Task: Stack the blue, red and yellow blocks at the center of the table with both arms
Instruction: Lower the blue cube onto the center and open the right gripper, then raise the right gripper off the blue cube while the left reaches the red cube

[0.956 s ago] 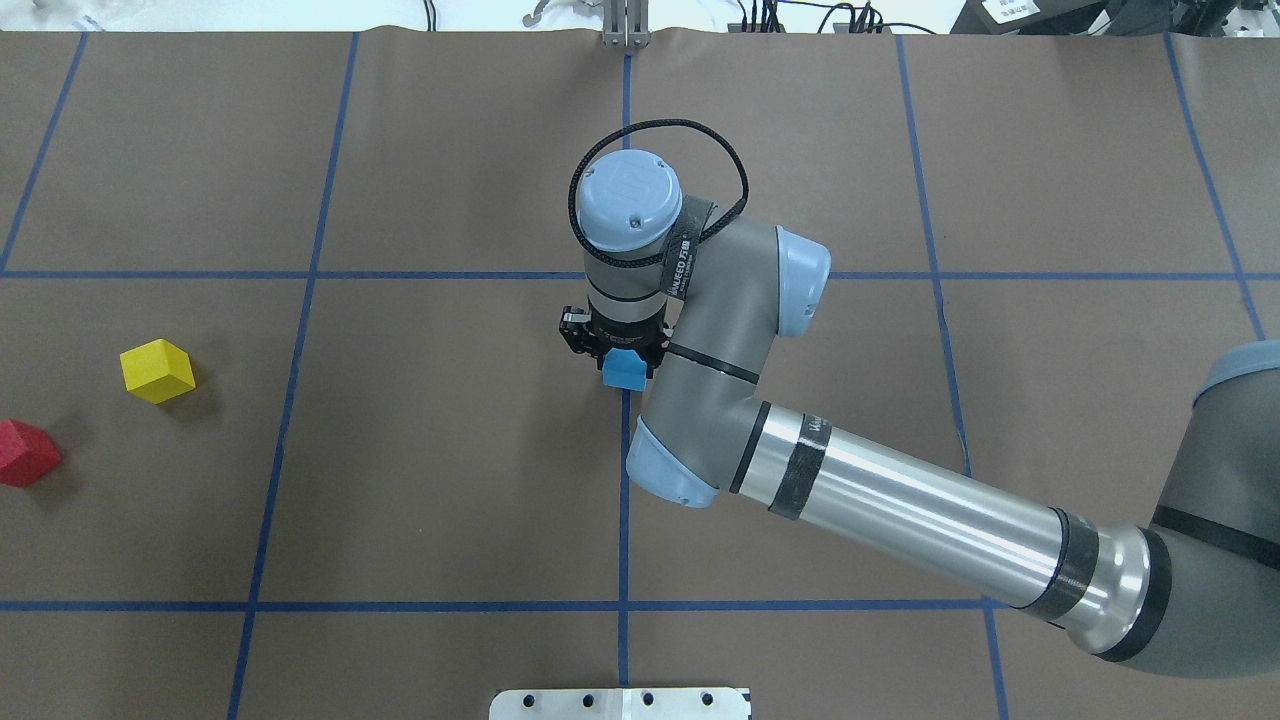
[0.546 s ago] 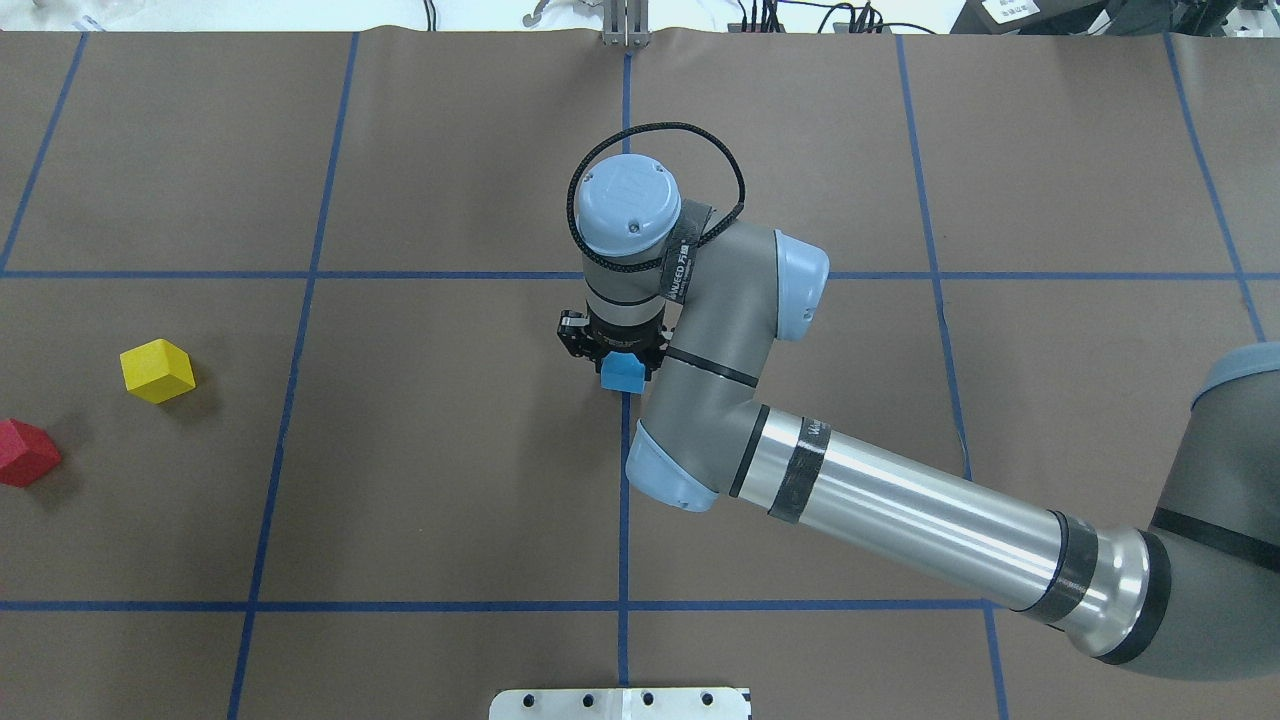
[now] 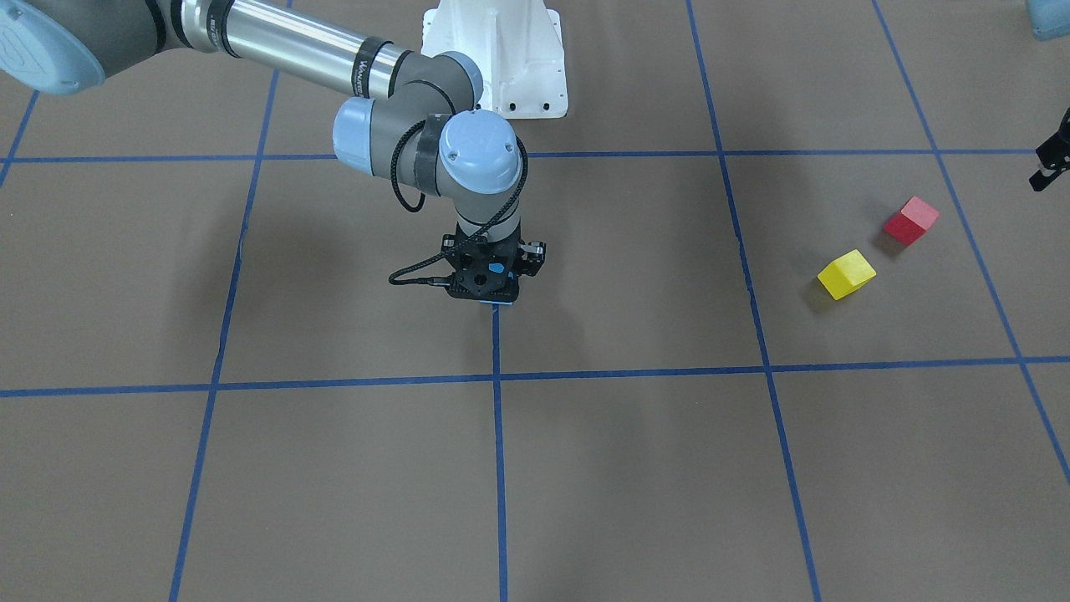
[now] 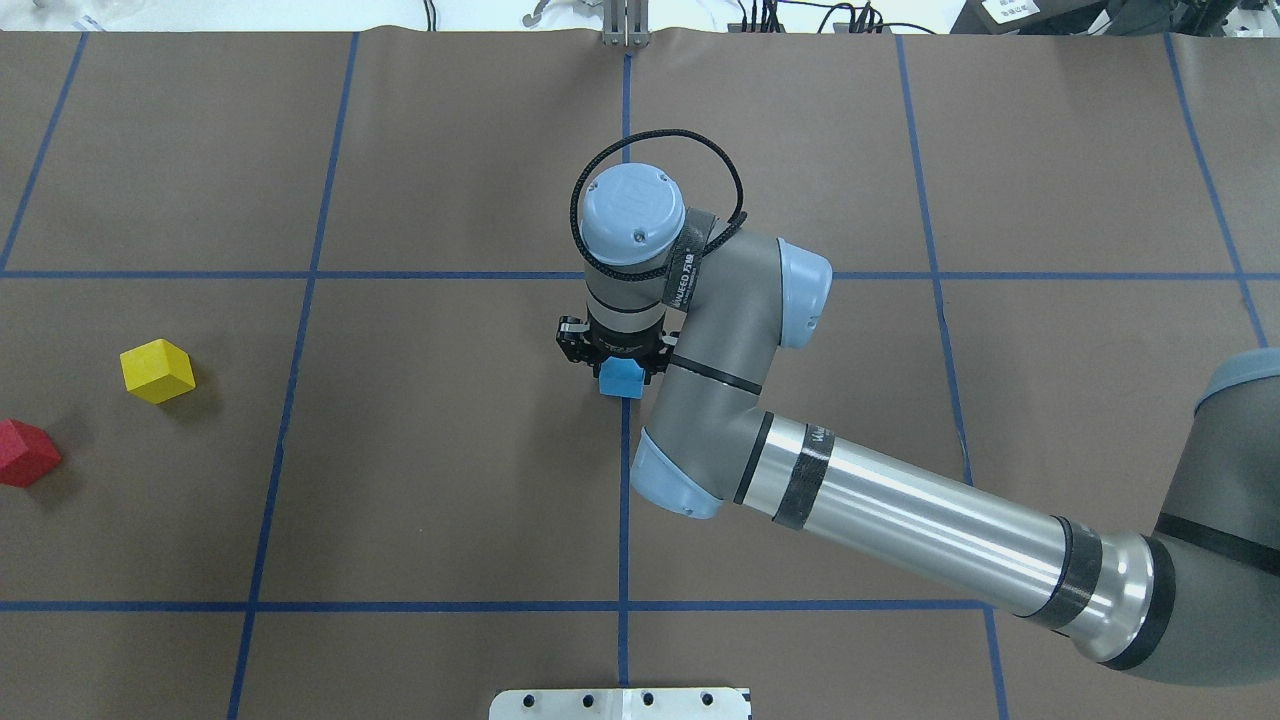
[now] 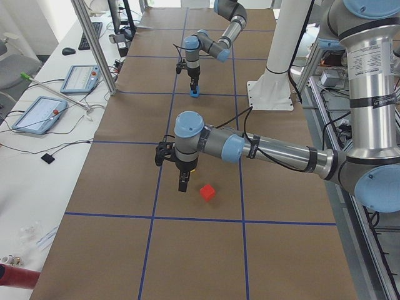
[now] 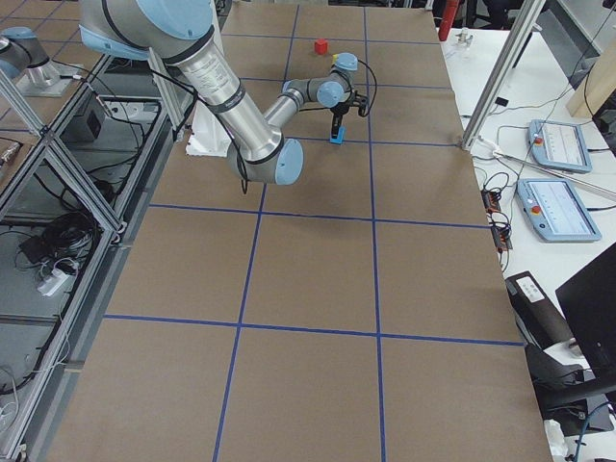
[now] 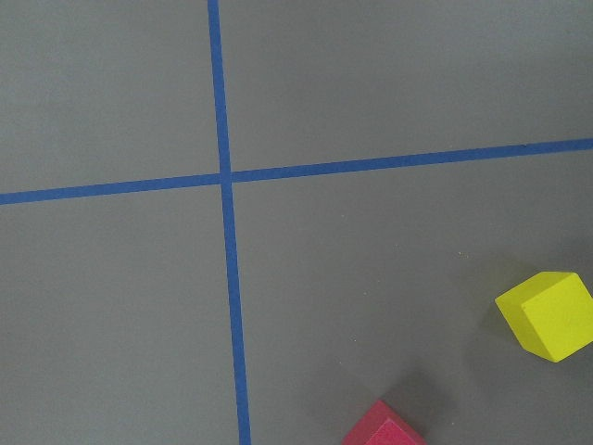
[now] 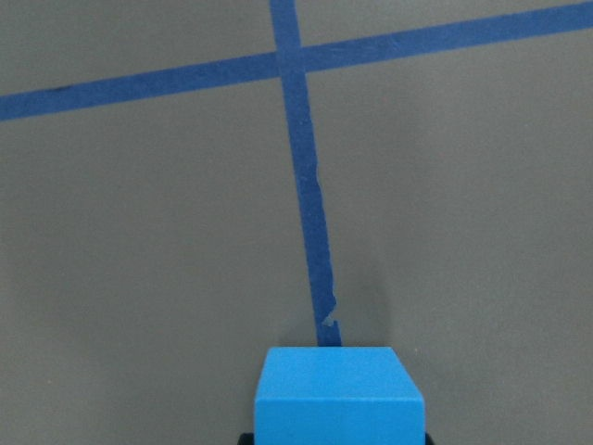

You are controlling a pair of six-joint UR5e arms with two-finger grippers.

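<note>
My right gripper (image 4: 618,362) is opening around the blue block (image 4: 621,379), low over the blue tape line at the table's centre. The block fills the bottom of the right wrist view (image 8: 339,394), and in the front-facing view the gripper (image 3: 485,288) hides most of it. The yellow block (image 4: 157,371) and the red block (image 4: 25,453) lie on the table at the far left, apart from each other. Both show in the left wrist view, yellow (image 7: 547,315) and red (image 7: 384,428). My left gripper (image 3: 1047,167) hovers near them, cut off by the frame edge; I cannot tell whether it is open.
Blue tape lines (image 4: 624,500) divide the brown table cover into squares. The white robot base plate (image 4: 620,703) sits at the near edge. A metal post (image 4: 625,25) stands at the far edge. Control tablets (image 5: 37,112) lie off the table's far side.
My right gripper has moved slightly toward the robot with the blue block in it. The yellow and red blocks have not moved.
</note>
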